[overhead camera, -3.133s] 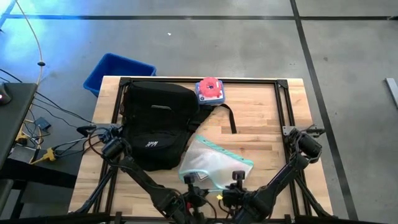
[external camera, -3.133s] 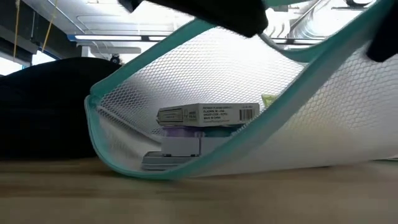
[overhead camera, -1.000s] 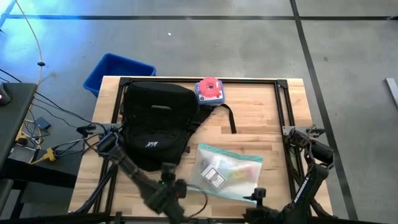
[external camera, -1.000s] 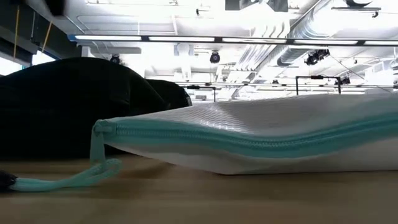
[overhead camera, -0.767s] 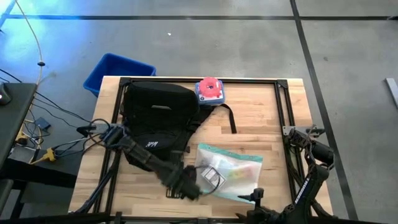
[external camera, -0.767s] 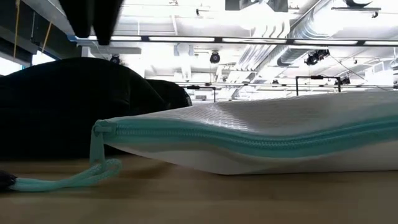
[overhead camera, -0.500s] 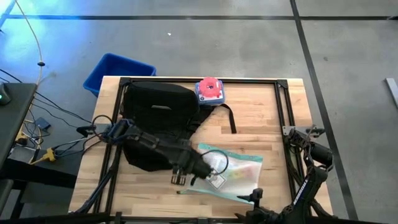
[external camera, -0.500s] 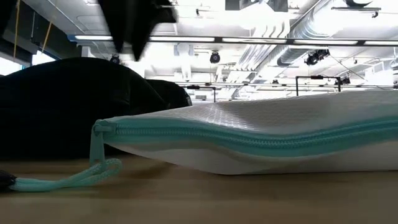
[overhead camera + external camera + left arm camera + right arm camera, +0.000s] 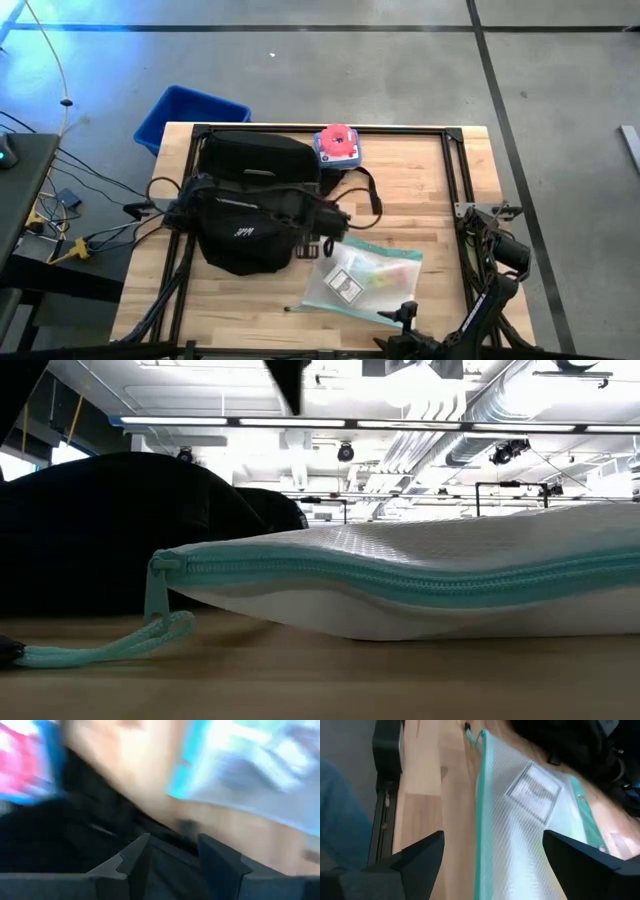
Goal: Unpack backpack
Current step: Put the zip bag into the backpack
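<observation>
Swung over the backpack (image 9: 250,200), left gripper (image 9: 325,245) gapes empty; the right wrist view shows right gripper (image 9: 492,850) open.

Backpack (image 9: 245,215) black, small white logo. Mesh pouch (image 9: 365,280) white, teal zip trim. Bin (image 9: 185,115) blue. Tabletop (image 9: 420,200) pale wood planks.

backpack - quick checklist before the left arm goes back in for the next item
1. Mesh pouch out of the backpack, flat on the table: ok.
2. Left gripper over the backpack's right edge, fingers apart, empty: ok.
3. Right gripper open at the near table edge, off the pouch: ok.
4. Red and blue item apart from the left arm: ok.
5. Backpack opening reachable: cannot tell.
6. Items left inside: cannot tell.
</observation>
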